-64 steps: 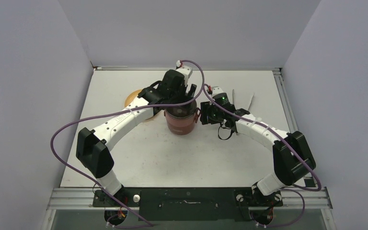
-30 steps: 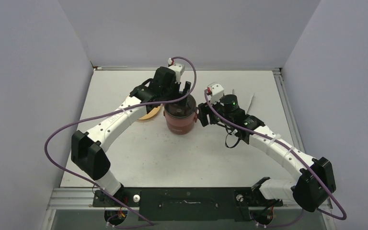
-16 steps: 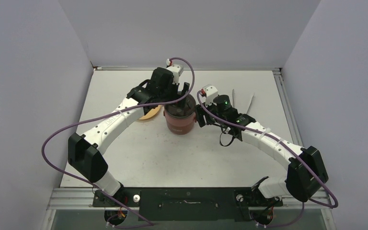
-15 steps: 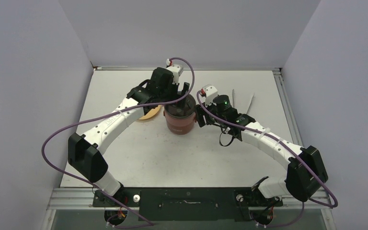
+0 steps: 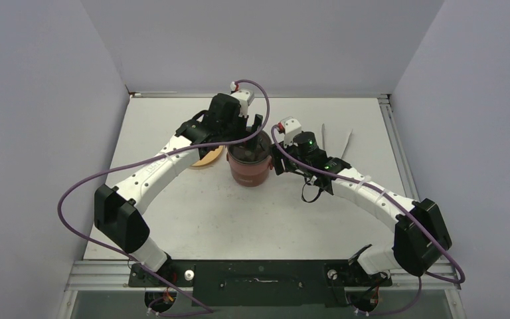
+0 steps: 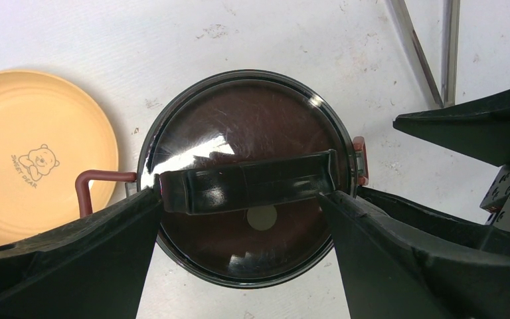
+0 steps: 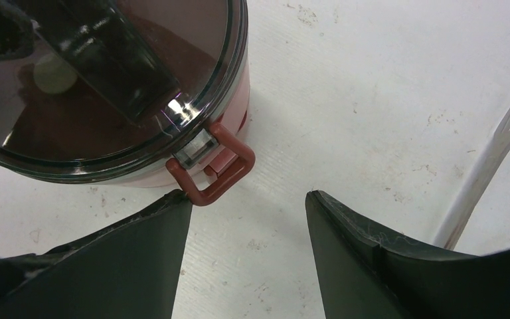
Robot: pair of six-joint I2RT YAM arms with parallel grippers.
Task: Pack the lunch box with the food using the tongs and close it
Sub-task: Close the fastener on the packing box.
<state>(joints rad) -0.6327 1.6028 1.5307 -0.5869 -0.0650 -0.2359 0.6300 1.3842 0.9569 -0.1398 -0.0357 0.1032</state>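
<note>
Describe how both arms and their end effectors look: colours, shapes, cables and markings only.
Both the left arm and right arm have white links joined by bulky black joint housings. A purple cable loops along each from base to wrist. A green light glows on the right wrist. The left end effector and right end effector carry broad black wedge-shaped fingers.

Lunch box [image 5: 248, 174] on table [image 5: 239, 219], plate [image 6: 40, 153] just left of it (contact unclear), tongs [image 5: 323, 136] right, farther back.

Maroon lunch box [image 5: 251, 174], smoky grey lid [image 6: 239, 119], bear-printed pale orange plate [image 6: 13, 106]
</note>
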